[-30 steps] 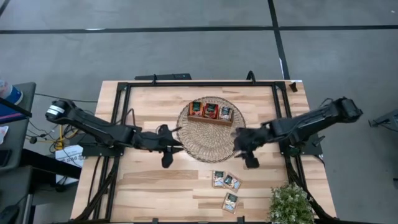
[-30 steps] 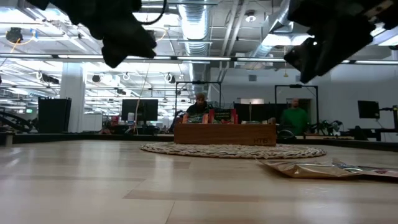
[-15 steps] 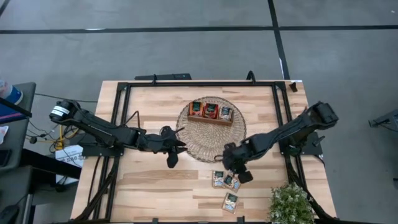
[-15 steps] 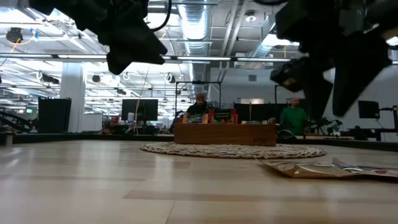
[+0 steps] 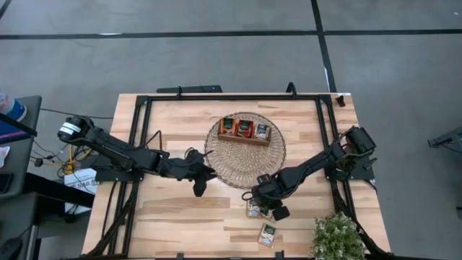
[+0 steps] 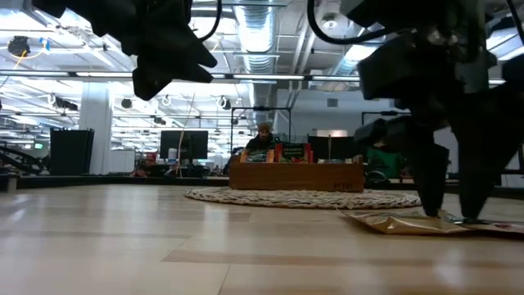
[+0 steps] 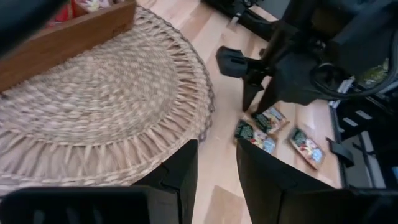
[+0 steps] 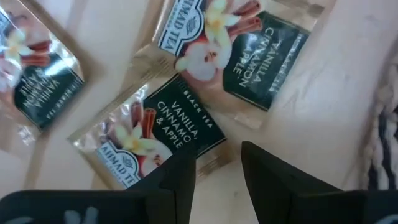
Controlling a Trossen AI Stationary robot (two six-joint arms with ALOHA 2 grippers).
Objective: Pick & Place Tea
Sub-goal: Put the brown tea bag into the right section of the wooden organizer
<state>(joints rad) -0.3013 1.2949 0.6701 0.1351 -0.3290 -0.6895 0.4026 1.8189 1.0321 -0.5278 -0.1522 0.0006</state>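
Observation:
Three pale tea sachets lie flat on the wood near the table's front: two side by side [image 5: 252, 211] and one [image 5: 268, 234] nearer the edge. In the right wrist view they read as vanilla, cinnamon and apple sachets [image 8: 155, 134]. My right gripper [image 5: 263, 205] stands over the pair, pointing steeply down and open, with one sachet's corner [image 8: 210, 163] between its fingers. My left gripper [image 5: 203, 178] hovers open and holds nothing, at the left rim of the round wicker mat [image 5: 245, 170]. More sachets stand in the wooden tray [image 5: 245, 131] on the mat. My right gripper comes at the sachet pair from above. In the low view its fingertips [image 6: 431, 213] reach down to the top of a sachet [image 6: 393, 223] that lies flat on the table. I cannot tell whether they touch it.
A potted plant [image 5: 338, 237] stands at the front right corner, close to the right arm. A black frame [image 5: 216, 97] runs around the tabletop. Bare wood lies in front of the left gripper [image 5: 180, 217].
My right gripper has swung from beside the mat's right rim toward the near edge and leftward. It has dropped from well above the table to the sachets and tipped to point more steeply down. The sachets lie where they were.

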